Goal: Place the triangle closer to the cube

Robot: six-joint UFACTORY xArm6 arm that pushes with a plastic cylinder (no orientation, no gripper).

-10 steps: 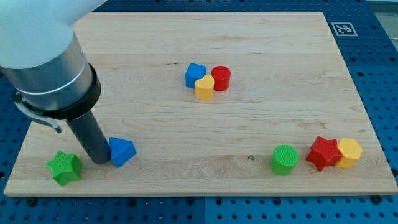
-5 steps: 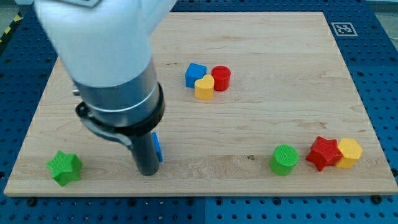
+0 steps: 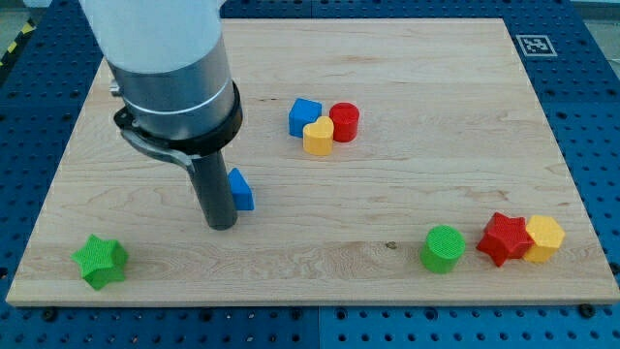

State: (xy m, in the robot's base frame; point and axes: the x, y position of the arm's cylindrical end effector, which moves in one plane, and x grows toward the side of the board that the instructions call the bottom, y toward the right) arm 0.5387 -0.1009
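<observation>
The blue triangle (image 3: 241,190) lies on the wooden board (image 3: 407,184), left of centre, partly hidden by my rod. My tip (image 3: 222,225) rests on the board just left of and below the triangle, touching its left side. The blue cube (image 3: 304,115) sits up and to the right of the triangle, in a cluster with a yellow heart (image 3: 318,138) and a red cylinder (image 3: 344,121). A gap of bare wood separates the triangle from the cube.
A green star (image 3: 101,261) lies at the view's bottom left. A green cylinder (image 3: 444,248), a red star (image 3: 506,238) and a yellow hexagonal block (image 3: 544,237) stand at the bottom right. The arm's wide body covers the upper left of the board.
My tip has pushed the blue triangle from beside the green star to the right and up the board, toward the cube. The other blocks have not moved.
</observation>
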